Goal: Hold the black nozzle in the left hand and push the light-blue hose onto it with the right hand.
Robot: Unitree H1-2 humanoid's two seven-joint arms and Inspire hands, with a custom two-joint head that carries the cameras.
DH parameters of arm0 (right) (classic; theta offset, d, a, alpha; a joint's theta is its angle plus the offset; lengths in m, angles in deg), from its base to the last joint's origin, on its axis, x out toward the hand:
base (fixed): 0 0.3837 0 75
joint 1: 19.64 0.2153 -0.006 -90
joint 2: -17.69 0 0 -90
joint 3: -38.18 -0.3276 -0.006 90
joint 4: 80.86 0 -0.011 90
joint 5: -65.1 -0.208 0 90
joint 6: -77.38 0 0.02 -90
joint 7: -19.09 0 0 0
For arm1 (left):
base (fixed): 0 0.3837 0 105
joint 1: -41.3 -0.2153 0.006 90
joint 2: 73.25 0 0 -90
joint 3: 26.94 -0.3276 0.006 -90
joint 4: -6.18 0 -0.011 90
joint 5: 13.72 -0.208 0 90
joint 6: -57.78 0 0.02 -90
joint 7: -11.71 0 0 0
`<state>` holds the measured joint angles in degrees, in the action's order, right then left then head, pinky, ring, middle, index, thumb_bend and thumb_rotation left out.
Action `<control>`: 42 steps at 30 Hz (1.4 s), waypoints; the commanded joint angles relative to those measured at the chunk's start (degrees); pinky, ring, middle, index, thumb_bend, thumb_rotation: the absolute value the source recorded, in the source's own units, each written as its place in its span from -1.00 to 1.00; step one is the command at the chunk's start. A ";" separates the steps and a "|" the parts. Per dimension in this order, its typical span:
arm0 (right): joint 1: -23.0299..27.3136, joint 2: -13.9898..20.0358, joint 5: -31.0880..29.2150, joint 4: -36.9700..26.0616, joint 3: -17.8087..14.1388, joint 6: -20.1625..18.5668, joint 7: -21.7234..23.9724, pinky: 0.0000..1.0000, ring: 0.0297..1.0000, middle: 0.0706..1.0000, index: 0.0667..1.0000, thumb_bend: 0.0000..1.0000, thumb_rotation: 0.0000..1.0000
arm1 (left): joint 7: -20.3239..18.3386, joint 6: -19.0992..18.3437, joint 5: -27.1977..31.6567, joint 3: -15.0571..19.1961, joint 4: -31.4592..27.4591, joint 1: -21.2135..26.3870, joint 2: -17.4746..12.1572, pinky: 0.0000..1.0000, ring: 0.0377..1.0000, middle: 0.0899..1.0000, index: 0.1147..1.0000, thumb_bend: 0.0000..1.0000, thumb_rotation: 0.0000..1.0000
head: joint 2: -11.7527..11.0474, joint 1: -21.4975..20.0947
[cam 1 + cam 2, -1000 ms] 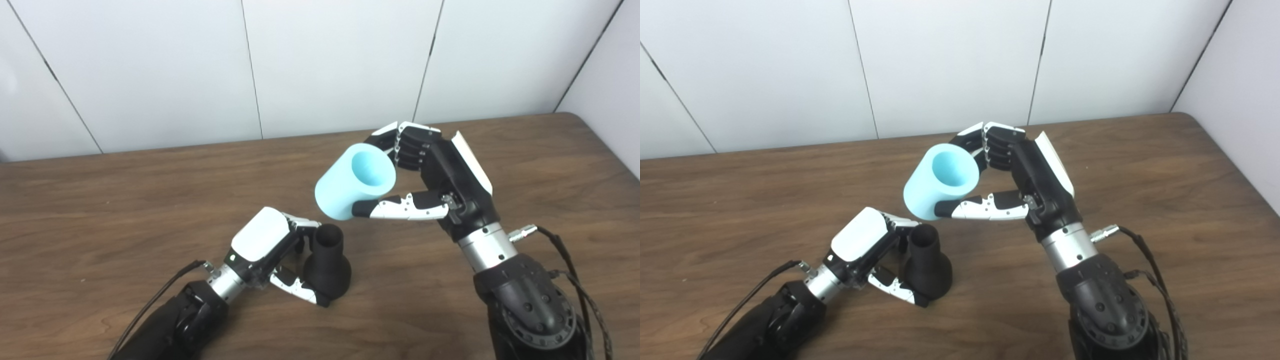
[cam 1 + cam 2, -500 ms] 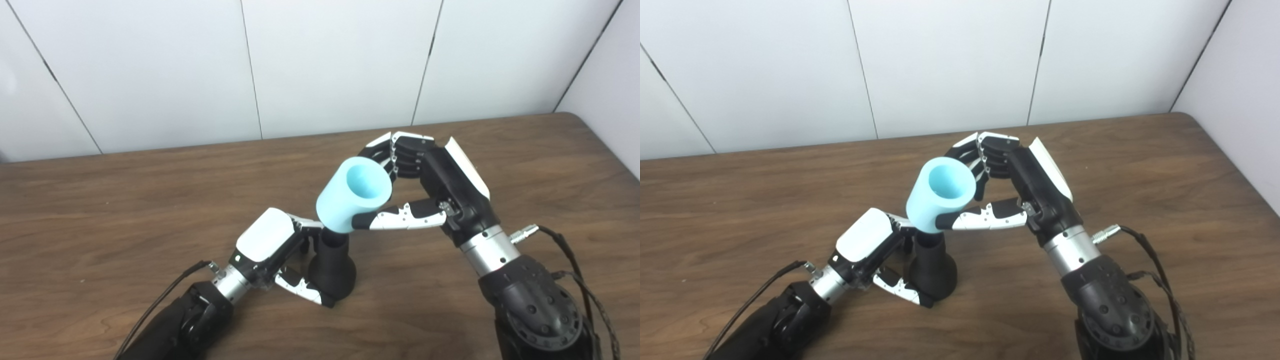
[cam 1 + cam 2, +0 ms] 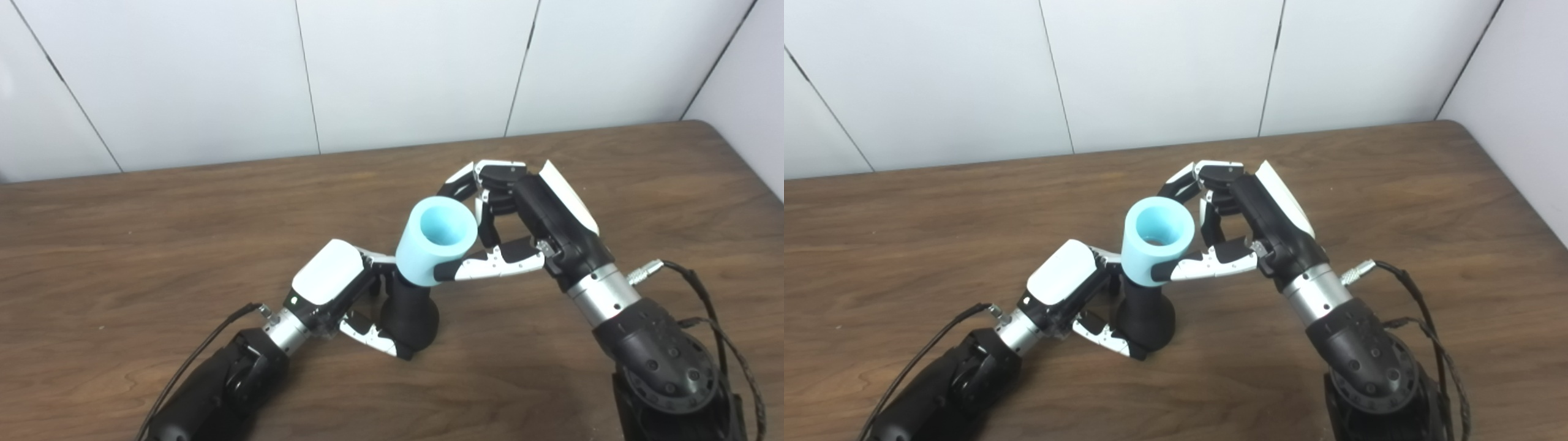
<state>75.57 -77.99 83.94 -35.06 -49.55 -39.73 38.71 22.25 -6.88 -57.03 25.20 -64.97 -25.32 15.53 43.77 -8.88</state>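
Fingers: left hand (image 3: 331,288) clasps the black nozzle (image 3: 409,312) upright on the table (image 3: 122,245); right hand (image 3: 527,214) grips the light-blue hose (image 3: 435,242).
Left eye view: hose, held clear and well above a second ago, now sits over the nozzle's neck, slightly tilted.
Right eye view: neck's top hidden by the hose (image 3: 1154,248); the flared base (image 3: 1146,321) still shows.
Meaning: mating appears begun; further pushing down likely remains.

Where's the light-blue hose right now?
Mid-table, the light-blue hose sits atop the black nozzle neck, gripped by the right hand; the left hand holds the nozzle.
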 commanded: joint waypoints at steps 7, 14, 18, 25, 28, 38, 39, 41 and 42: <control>1.14 0.78 0.51 -1.45 0.82 1.30 0.97 -0.78 -0.66 -0.14 -0.07 0.04 -1.00 | -3.14 -1.34 -3.18 -4.82 5.98 -12.17 1.34 -0.46 -0.33 -0.18 -0.10 0.04 -1.00 | 0.06 0.32; -0.75 2.64 3.96 1.63 3.50 9.07 -1.38 -0.76 -0.65 -0.20 -0.01 0.04 -1.00 | -2.70 -1.10 -3.34 -4.81 6.07 -12.33 1.39 -0.38 -0.24 -0.17 -0.11 0.04 -1.00 | 0.04 0.60; -1.35 2.21 3.94 2.83 3.92 10.68 -2.58 -0.71 -0.57 -0.14 -0.07 0.05 -1.00 | -2.88 -1.21 -3.32 -4.77 5.71 -12.48 1.41 -0.41 -0.28 -0.18 -0.10 0.04 -1.00 | 0.01 0.71; -1.64 2.47 5.32 4.13 4.82 12.30 -3.47 -0.72 -0.59 -0.14 -0.06 0.05 -1.00 | -2.75 -0.96 -3.50 -4.90 5.51 -12.65 1.39 -0.40 -0.26 -0.18 -0.11 0.04 -1.00 | 0.08 0.93; -1.78 2.56 5.75 4.77 5.00 13.69 -4.07 -0.68 -0.55 -0.16 -0.04 0.04 -1.00 | -4.28 -1.98 -3.01 -4.84 4.67 -12.86 1.25 -0.41 -0.28 -0.17 -0.11 0.04 -1.00 | -0.08 0.87; -2.02 2.67 7.75 6.36 4.95 18.04 -6.15 -0.73 -0.62 -0.17 -0.04 0.04 -1.00 | -4.21 -2.34 -3.18 -5.03 4.57 -13.01 1.10 -0.39 -0.26 -0.18 -0.10 0.04 -1.00 | -0.84 0.80; -1.99 2.68 7.98 6.24 4.91 17.76 -5.95 -0.71 -0.60 -0.16 -0.04 0.04 -1.00 | -4.05 -2.19 -3.18 -5.07 4.65 -12.97 1.09 -0.38 -0.25 -0.18 -0.11 0.04 -1.00 | -0.84 0.80; -1.87 2.72 8.30 5.97 4.84 17.14 -5.48 -0.69 -0.57 -0.14 -0.06 0.05 -1.00 | -3.65 -1.95 -3.26 -5.16 4.82 -12.92 1.09 -0.38 -0.25 -0.18 -0.11 0.04 -1.00 | -0.84 0.80; -1.81 2.66 8.28 5.80 4.79 16.63 -5.21 -0.68 -0.57 -0.14 -0.07 0.05 -1.00 | -3.59 -2.00 -3.31 -5.17 4.79 -12.94 1.08 -0.38 -0.25 -0.18 -0.10 0.04 -1.00 | -0.84 0.80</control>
<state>72.22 -75.99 91.72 -27.86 -44.53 -25.58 34.44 22.17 -8.72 -57.59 25.43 -66.50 -26.25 15.67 42.89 -8.00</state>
